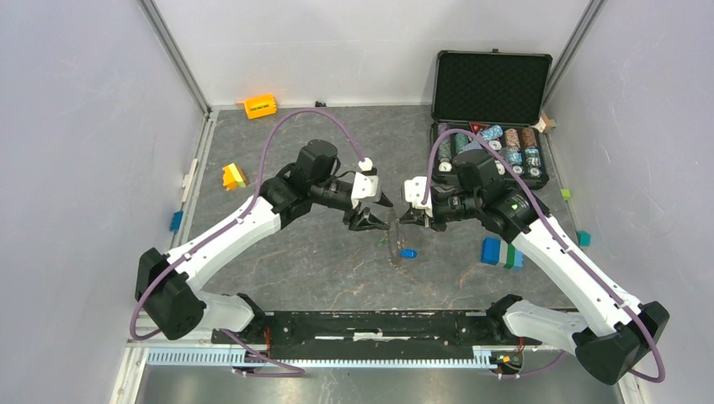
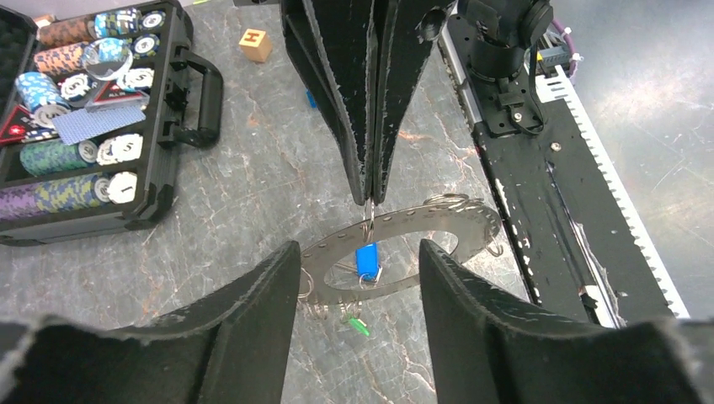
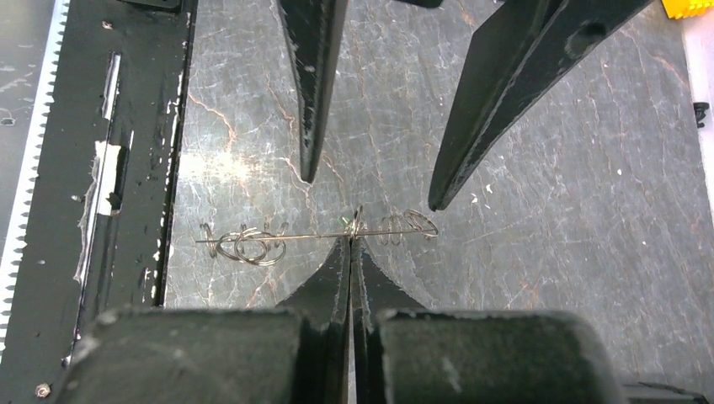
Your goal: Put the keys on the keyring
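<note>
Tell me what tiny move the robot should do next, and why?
Probably ease the open left gripper forward and shut it on the keyring's rim. The right gripper pinches the rim of the keyring, and the rim sits straight ahead of the left gripper's fingers.

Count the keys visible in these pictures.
2. The blue key shows through the hole of the keyring; the green key peeks out below its near rim. More may be hidden.
</note>
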Controlling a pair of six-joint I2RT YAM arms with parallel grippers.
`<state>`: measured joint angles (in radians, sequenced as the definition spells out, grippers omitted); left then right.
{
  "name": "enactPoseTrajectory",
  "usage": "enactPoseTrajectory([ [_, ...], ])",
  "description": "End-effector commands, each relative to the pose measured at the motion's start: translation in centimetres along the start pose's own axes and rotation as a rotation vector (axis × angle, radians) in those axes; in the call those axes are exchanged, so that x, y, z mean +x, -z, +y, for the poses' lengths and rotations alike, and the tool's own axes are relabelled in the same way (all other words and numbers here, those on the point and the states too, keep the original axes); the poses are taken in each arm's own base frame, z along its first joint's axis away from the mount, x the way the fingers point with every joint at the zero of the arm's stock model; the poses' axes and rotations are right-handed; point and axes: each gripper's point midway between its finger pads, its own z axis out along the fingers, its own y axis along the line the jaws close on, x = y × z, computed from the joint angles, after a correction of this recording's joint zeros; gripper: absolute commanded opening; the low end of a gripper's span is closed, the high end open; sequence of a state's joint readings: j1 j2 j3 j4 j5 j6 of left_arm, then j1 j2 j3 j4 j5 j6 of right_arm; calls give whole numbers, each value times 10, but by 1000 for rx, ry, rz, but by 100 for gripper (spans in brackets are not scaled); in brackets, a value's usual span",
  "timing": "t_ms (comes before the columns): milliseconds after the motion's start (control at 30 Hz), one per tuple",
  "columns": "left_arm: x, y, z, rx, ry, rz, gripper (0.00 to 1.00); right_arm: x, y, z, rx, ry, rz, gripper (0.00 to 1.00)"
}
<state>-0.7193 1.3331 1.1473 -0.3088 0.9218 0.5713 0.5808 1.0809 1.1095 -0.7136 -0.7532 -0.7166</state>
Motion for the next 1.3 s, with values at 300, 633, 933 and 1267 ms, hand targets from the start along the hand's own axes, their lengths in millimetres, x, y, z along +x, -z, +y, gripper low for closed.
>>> enactPoseTrajectory([
  [300, -11, -6, 2, 39, -34, -16, 43, -15, -3, -4, -4, 48, -68, 0],
  [633, -6, -13, -3, 63, -31, -9, 32, -15, -5, -4, -8, 35, -71, 0],
  [933, -5, -18, -5, 80, -27, -10, 8, -11, -7, -3, -13, 22, -69, 0],
  [1267, -3, -16, -16, 95, -17, -48, 2, -13, 0, -16, 65, 16, -58, 14],
])
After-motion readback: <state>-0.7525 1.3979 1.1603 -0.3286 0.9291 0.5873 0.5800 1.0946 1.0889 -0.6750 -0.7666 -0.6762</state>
